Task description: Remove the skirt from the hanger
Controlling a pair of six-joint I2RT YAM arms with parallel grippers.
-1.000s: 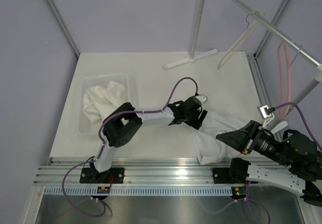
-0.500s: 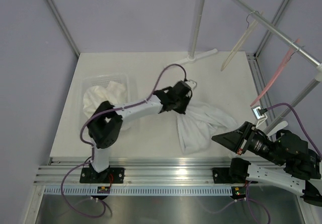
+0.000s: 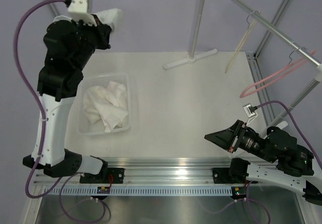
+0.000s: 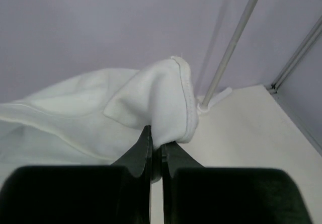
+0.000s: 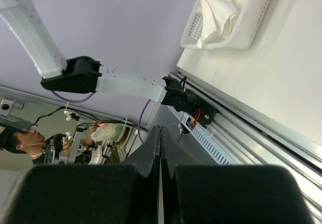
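The white skirt (image 4: 126,108) is pinched by a hemmed fold between the jaws of my left gripper (image 4: 156,142), which is shut on it. From above, the left arm is raised high at the far left, and only a corner of the skirt (image 3: 112,16) shows beside the left gripper (image 3: 103,26); the rest is hidden behind the arm. An empty pink hanger (image 3: 271,80) hangs tilted on the rail at the right. My right gripper (image 3: 210,136) hovers well above the table near the front right, shut and empty, also seen as the right gripper (image 5: 160,132).
A clear plastic basket (image 3: 128,85) with white cloths stands on the table's left side, also seen as the basket (image 5: 251,17). A beige hanger (image 3: 240,42) hangs on the slanted rail (image 3: 271,28). The rack's pole and foot (image 3: 190,59) stand at the back.
The left arm has swung up and to the far left, lifting the skirt off the table. The pink hanger has swung out sideways. The right gripper has drifted slightly left.
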